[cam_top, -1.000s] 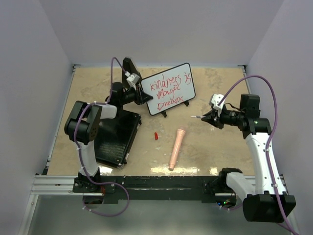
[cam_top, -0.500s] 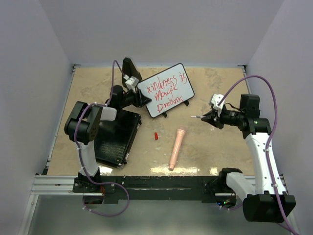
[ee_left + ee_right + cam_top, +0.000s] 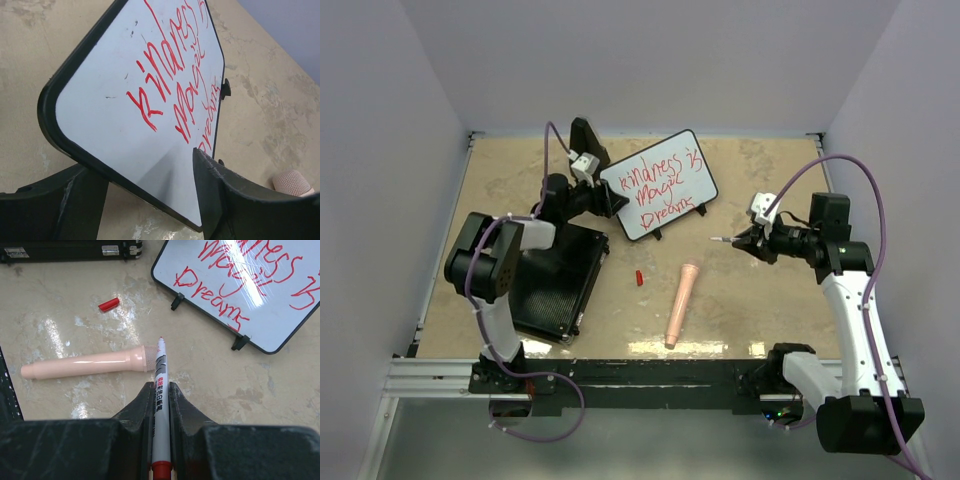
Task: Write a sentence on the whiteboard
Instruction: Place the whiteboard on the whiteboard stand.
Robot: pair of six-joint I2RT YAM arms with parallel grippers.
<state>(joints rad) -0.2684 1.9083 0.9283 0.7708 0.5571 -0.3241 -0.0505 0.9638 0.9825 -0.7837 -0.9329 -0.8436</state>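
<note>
While the left tool releases its left edge, the whiteboard leans.

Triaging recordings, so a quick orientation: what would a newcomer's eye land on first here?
The whiteboard, at the far middle of the table, carries red handwriting, and the left gripper is releasing its left edge. The right gripper holds a marker, tip pointing toward the board but apart from it. A pale pink cylinder lies between the arms.
</note>
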